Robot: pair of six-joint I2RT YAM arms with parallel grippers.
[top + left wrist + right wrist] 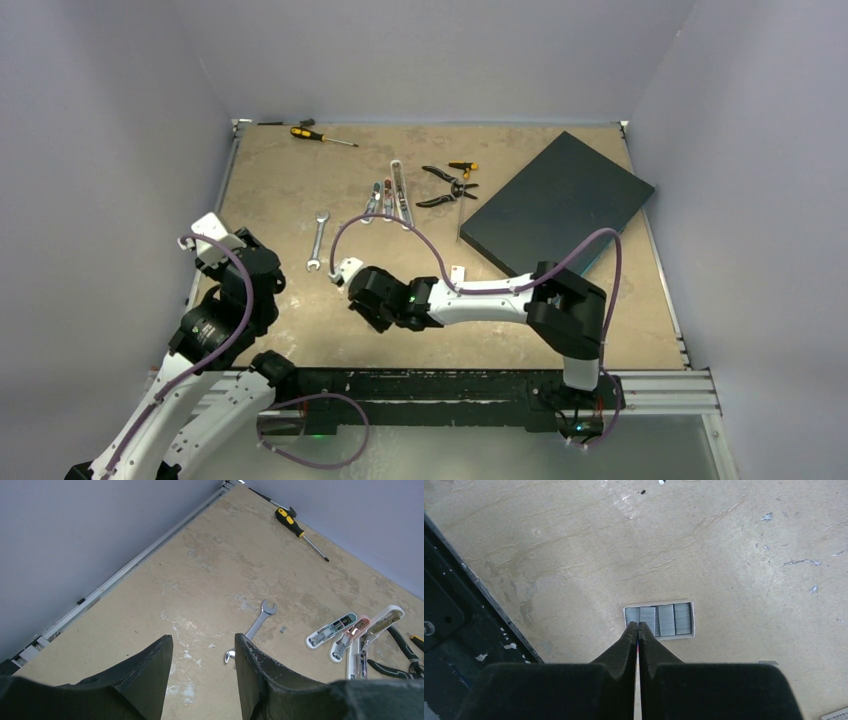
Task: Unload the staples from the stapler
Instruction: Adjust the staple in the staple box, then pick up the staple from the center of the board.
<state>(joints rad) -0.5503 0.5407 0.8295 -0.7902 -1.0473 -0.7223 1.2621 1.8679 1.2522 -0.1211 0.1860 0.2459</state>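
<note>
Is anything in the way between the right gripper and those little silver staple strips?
Nothing visible does. The right gripper, shut, has its tips right at the left end of the staples in its wrist view. Whether they touch, I cannot tell.

The left arm (215, 320) and right arm (480, 300) have white links, bulky black joints and a looping purple cable (400, 225) each. A green light (413, 297) sits at the right link's 9 o'clock end. Matte black, tapered fingers (619, 652).

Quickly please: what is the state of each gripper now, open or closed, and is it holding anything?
Left gripper: open, holding nothing.
Right gripper: closed, tips next to the staples; nothing visibly held.
</note>
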